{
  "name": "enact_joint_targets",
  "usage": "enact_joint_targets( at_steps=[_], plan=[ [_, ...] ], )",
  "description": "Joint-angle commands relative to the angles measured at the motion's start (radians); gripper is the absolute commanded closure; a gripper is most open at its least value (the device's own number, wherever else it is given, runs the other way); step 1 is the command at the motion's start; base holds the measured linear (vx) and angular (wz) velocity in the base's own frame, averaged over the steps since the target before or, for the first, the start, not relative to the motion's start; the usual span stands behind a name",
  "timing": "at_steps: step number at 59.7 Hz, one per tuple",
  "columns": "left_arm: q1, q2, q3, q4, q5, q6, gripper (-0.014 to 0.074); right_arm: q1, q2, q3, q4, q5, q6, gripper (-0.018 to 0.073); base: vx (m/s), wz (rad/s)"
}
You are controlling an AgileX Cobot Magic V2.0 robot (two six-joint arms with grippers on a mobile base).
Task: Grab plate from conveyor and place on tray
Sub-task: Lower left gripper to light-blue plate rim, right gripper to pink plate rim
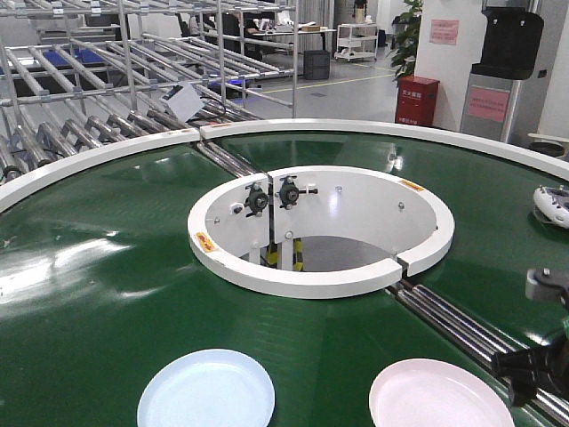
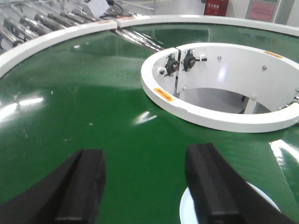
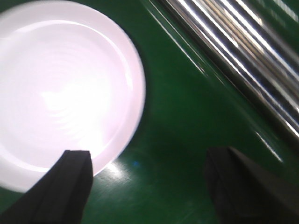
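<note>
The conveyor's dark green belt [image 1: 107, 267] carries two plates near its front edge: a light blue plate [image 1: 206, 391] and a pink plate [image 1: 440, 396]. My left gripper [image 2: 147, 186] hangs open over bare belt, and the pale blue plate [image 2: 187, 210] peeks out behind its right finger [image 2: 210, 182]. My right gripper [image 3: 154, 186] is open low over the belt, its left finger [image 3: 70, 186] overlapping the pink plate's [image 3: 65, 88] near rim. In the front view the right gripper [image 1: 529, 365] sits just right of the pink plate. The tray is out of view.
The white inner ring [image 1: 320, 280] stands mid-conveyor, and steel rollers [image 1: 453, 320] run from it toward the right gripper. Grey roller racks [image 1: 89, 98] fill the back left. A white object [image 1: 553, 205] rides the belt at the right. A red cabinet [image 1: 416, 100] stands beyond.
</note>
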State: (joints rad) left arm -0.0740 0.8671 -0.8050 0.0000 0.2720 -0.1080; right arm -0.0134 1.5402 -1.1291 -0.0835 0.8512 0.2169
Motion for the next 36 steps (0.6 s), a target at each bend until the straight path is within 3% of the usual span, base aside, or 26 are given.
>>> enact_joint_targets(
  at_steps=[1, 8, 16, 36],
  plan=[
    [-0.006, -0.006, -0.039, -0.028, -0.063, -0.008, 0.0092, -0.061, 0.055, -0.053, 0.023, -0.028, -0.02, 0.0016, 0.0, 0.0],
    [-0.006, -0.006, -0.039, -0.041, -0.062, -0.006, 0.0092, -0.105, 0.131, -0.076, 0.119, -0.072, -0.079, 0.0025, 0.0, 0.0],
    [-0.006, -0.006, -0.039, -0.041, -0.062, -0.005, 0.0092, -0.105, 0.195, -0.102, 0.187, -0.125, -0.13, 0.0048, 0.0, 0.0],
    [-0.005, -0.006, -0.039, -0.041, -0.071, -0.005, 0.0092, -0.101, 0.294, -0.156, 0.253, -0.158, -0.189, 0.0063, 0.0, 0.0]
  ],
)
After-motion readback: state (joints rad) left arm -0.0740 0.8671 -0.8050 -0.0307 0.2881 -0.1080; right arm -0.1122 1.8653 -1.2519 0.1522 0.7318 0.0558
